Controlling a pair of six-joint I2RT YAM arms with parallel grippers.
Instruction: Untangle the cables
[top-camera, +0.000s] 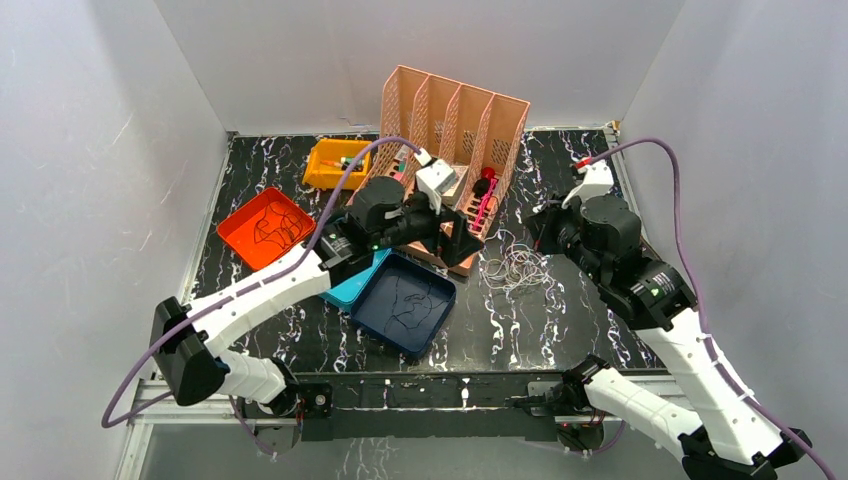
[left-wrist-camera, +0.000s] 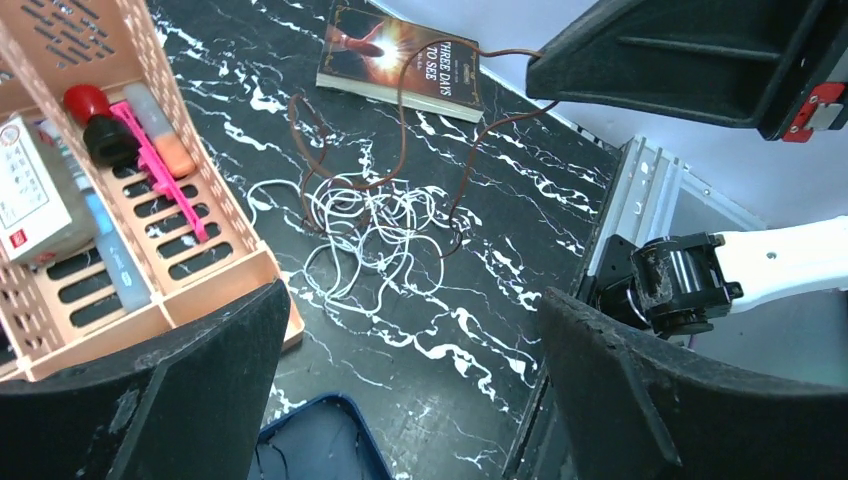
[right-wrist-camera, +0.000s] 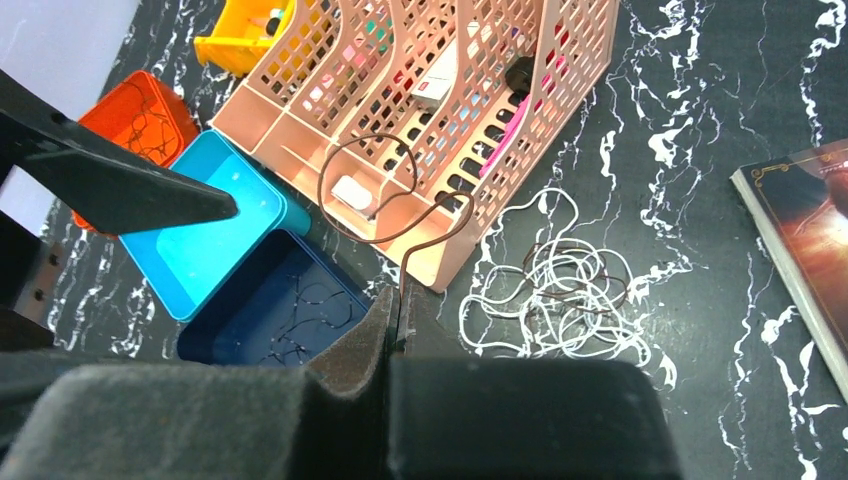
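Observation:
A tangle of thin white and brown cables (top-camera: 515, 268) lies on the black marble table, right of the pink organizer. My right gripper (right-wrist-camera: 398, 318) is shut on one brown cable (right-wrist-camera: 372, 192), which hangs in a loop above the tangle (right-wrist-camera: 550, 295). In the left wrist view that brown cable (left-wrist-camera: 400, 110) rises from the pile (left-wrist-camera: 370, 225) to the right gripper (left-wrist-camera: 700, 60). My left gripper (left-wrist-camera: 415, 400) is open and holds nothing, hovering over the table left of the pile, above the navy tray's corner (left-wrist-camera: 315, 440). From above, the left gripper (top-camera: 458, 240) and right gripper (top-camera: 545, 228) flank the pile.
A pink file organizer (top-camera: 455, 130) holding small items stands behind the left gripper. A navy tray (top-camera: 405, 303) and an orange tray (top-camera: 265, 228) each contain dark cables. A teal tray (top-camera: 352, 288) and a yellow bin (top-camera: 337, 163) sit nearby. A book (right-wrist-camera: 810, 230) lies beyond the pile.

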